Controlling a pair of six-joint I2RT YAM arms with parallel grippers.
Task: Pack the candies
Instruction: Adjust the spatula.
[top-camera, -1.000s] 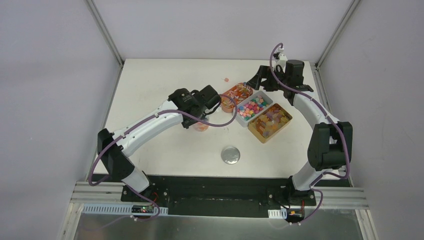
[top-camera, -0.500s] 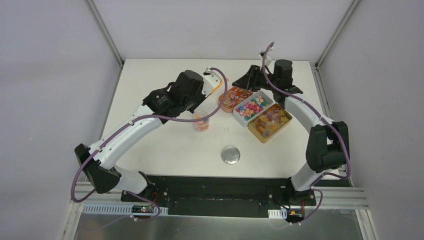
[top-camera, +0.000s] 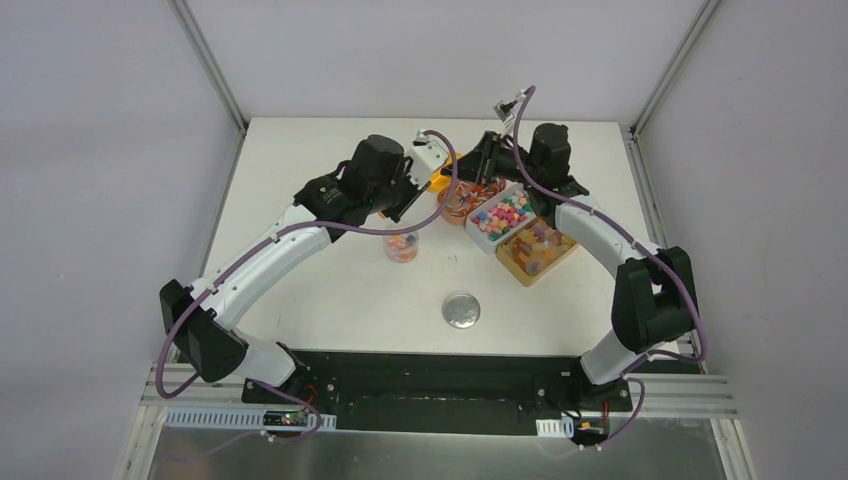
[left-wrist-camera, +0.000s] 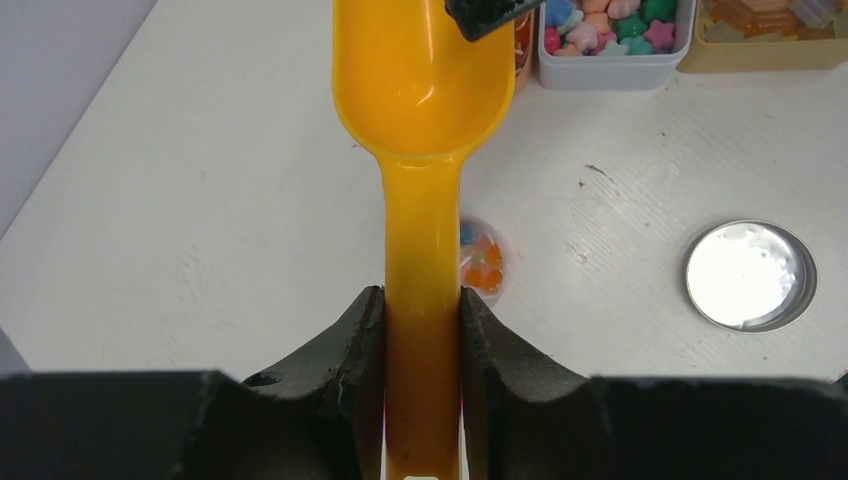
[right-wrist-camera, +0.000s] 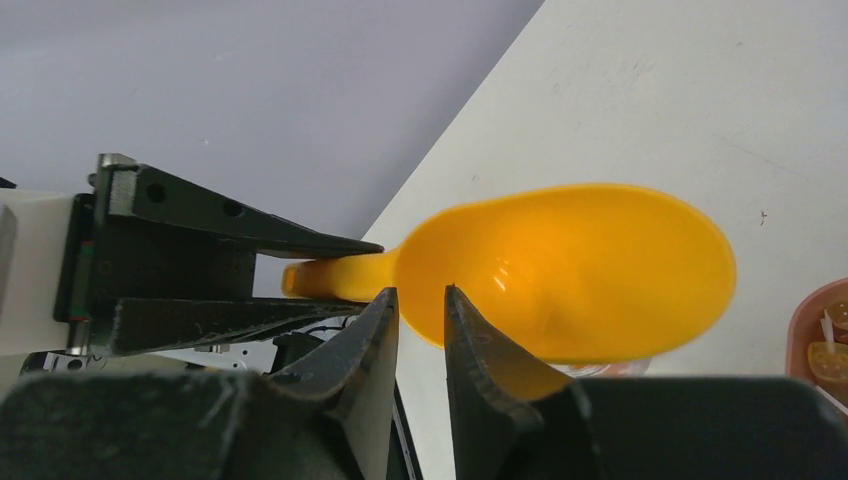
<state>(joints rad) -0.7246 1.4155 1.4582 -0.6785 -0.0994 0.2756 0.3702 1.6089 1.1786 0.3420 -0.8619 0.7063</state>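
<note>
Candies (left-wrist-camera: 600, 28) fill three trays (left-wrist-camera: 610, 78) ahead of my jaws. Left jaws pinch one scoop (left-wrist-camera: 422, 90) by its handle. Right jaws are part shut.

Soft, even white light falls from overhead, so the counter (top-camera: 330, 290) reads bright with only faint shadows beneath the arms (top-camera: 270, 255). The round lid (left-wrist-camera: 750, 275) flares nearly white. The scoop (right-wrist-camera: 570, 270) glows, carrying soft highlights in its bowl. Close to the lenses, the left tool (left-wrist-camera: 420, 300) and right tool (right-wrist-camera: 420, 295) loom dark and blurred.
</note>
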